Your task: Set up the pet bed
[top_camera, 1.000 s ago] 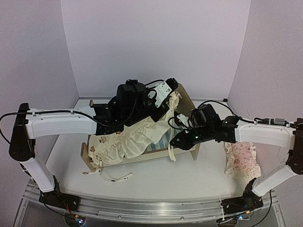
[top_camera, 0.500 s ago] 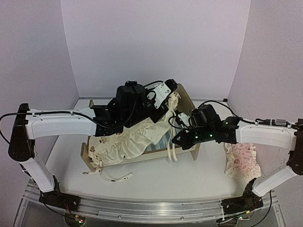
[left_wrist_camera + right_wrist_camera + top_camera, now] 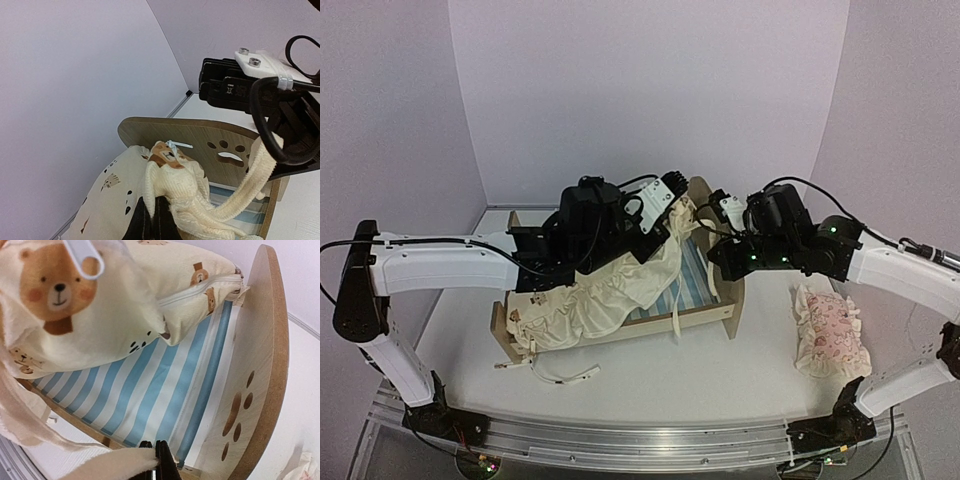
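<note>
The pet bed (image 3: 715, 315) stands mid-table, its paw-print headboard (image 3: 708, 195) at the back right, and its blue-striped base (image 3: 688, 280) partly shows. A cream animal-print cushion (image 3: 610, 290) lies draped over the bed's left part. My left gripper (image 3: 678, 212) is shut on the cushion's corner (image 3: 175, 170) just in front of the headboard (image 3: 200, 142). My right gripper (image 3: 157, 457) hangs beside the headboard (image 3: 262, 355), above the striped base (image 3: 150, 390), and is shut on a cream tie strap (image 3: 252, 180) of the cushion.
A small pink ruffled pillow (image 3: 830, 335) lies on the table at the right. One loose tie (image 3: 565, 376) trails on the table in front of the bed's footboard (image 3: 503, 335). Lilac walls close the space behind and at both sides.
My right gripper has closed on the tie and lifted it from the bed's front rail up and back towards the headboard. More of the striped base shows now. The left arm barely moved.
</note>
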